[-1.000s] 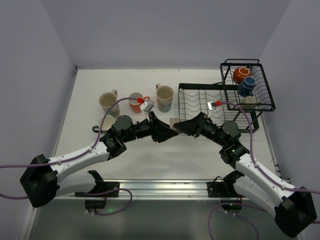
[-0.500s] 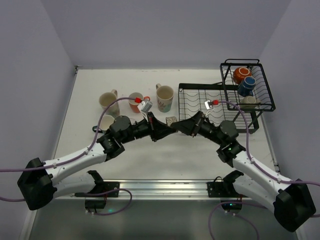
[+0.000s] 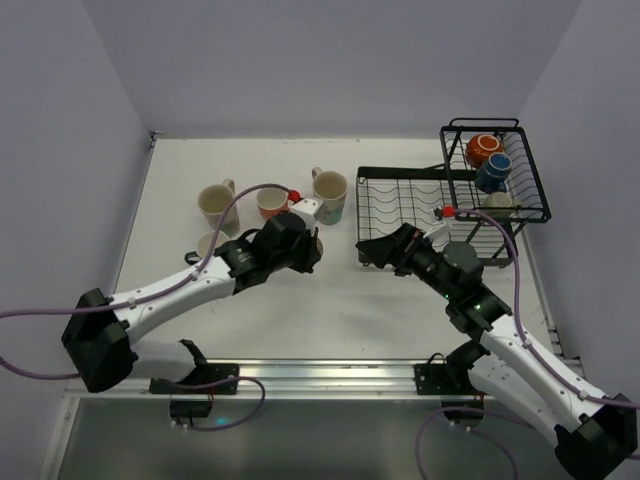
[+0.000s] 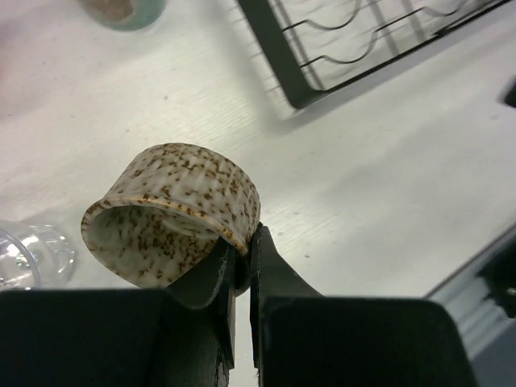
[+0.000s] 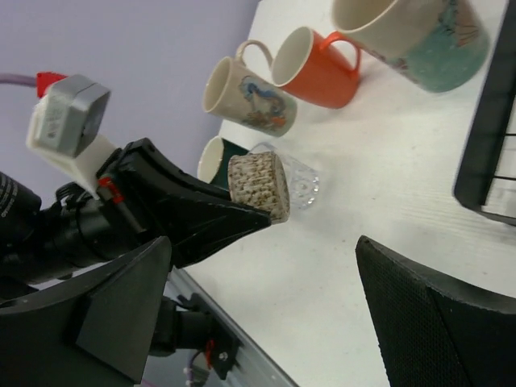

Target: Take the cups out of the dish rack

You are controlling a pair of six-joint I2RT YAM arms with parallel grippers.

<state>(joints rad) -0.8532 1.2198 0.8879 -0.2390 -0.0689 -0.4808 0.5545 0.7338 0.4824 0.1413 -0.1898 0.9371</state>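
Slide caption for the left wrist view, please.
Left hand pinches the rim of a small speckled cream ceramic cup above the white table, black wire dish rack behind.

No text, label, brand, number or sign can be read in any view. The print on the cream mug (image 5: 250,97), just beside the orange-red mug (image 5: 318,72), is resolved only as a coloured figure. No lettering can be made out on it.

Colours before you
You see a cream cup (image 4: 181,189) speckled brown, an orange-red mug (image 5: 318,76), a black rack (image 3: 400,171).
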